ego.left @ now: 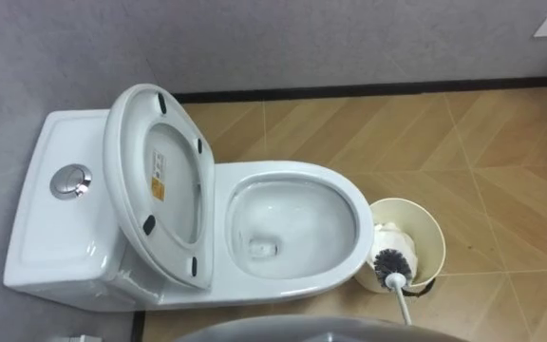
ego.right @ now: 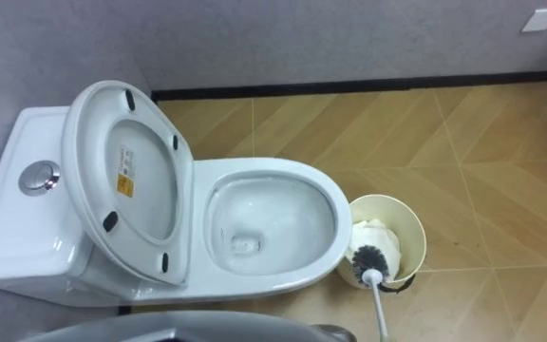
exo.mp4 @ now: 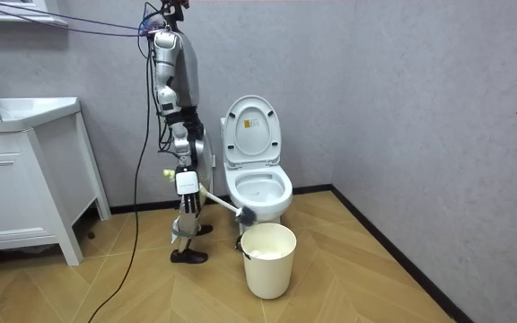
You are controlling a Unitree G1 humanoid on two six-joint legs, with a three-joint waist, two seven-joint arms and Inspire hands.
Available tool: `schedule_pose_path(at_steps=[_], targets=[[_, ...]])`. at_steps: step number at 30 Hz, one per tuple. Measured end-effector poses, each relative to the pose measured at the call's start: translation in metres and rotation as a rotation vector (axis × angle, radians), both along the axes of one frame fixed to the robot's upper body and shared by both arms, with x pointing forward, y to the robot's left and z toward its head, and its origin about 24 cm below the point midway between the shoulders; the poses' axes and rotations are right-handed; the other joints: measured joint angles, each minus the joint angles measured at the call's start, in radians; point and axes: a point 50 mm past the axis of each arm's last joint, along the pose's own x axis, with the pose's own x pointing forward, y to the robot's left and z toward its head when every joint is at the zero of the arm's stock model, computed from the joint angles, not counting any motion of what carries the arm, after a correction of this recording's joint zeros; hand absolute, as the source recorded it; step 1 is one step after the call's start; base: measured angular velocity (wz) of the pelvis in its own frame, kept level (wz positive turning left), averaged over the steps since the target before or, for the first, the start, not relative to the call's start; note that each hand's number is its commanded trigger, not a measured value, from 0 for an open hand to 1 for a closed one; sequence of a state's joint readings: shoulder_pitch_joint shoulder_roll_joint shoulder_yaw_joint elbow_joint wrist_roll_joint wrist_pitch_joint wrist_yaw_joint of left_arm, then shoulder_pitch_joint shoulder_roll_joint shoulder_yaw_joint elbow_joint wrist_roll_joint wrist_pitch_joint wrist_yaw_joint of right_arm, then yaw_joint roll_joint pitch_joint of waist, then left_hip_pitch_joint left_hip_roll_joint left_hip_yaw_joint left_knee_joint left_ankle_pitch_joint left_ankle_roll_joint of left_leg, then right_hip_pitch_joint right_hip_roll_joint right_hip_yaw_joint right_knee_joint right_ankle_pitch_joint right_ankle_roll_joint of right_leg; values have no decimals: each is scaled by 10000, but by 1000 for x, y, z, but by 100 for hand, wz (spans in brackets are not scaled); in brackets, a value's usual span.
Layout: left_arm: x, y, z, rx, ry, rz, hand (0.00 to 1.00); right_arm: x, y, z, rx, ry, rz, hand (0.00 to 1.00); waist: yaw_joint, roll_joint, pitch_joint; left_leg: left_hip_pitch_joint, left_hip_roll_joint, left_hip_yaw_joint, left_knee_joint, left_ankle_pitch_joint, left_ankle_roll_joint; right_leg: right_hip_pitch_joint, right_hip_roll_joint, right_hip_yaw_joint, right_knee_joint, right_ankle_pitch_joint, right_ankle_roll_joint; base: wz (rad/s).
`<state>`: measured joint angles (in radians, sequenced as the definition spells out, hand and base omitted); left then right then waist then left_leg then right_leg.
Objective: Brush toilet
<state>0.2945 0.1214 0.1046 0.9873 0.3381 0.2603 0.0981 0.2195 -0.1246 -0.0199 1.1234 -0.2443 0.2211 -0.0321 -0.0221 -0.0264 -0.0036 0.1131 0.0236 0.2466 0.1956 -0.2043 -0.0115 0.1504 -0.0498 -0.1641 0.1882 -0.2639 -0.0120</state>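
toilet brush (ego.left: 388, 266) is seen at the near right of the toilet (ego.left: 93, 275). its dark bristle head hangs over the near-left rim of the pale bin (ego.left: 441, 237), just beside the right end of the bowl (ego.left: 365, 228), not yet in it. the white handle (ego.left: 403, 304) runs from the head toward the near edge. in the room view the handle is traced back to the right hand (exo.mp4: 187, 184), held low at the robot's side. the fingers are read as grasping the handle's end, though detail is small there. the head is held off the floor, well apart from the fingers, with the whole handle between them.

handling, as judged: the brush is taken to be light, with a thin, stiff and probably smooth handle, so a twist in the grasp is possible once the bristles are pressed on the bowl wall. the bristles look springy and may flick drops. a hold at the end gives reach but little leverage, so a firm wrap is called for. the ceramic is hard and slick and not at risk from the bristles.

seat and lid (ego.left: 155, 180) are stood up against the tank (ego.left: 55, 218), leaving the bowl open. white crumpled stuff (ego.left: 387, 237), likely paper, is seen in the bin. the robot is stood beside the toilet, on the room view's left. scrubbing is judged not begun; the head is to be swung left into the bowl.
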Motion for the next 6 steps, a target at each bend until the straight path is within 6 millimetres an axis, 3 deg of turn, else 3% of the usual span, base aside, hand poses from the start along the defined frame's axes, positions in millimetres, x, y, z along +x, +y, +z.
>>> schedule_pose_path(at_steps=[6], targets=[[-2, -2, -1, -59, 109, -97, 0, 1, 0, 0, 36, -16, 49, 0, 15, -1, 2, 1, 1, -3, -2, 0, 0, 0, -1, 3, -5, 0, 0, 0]])
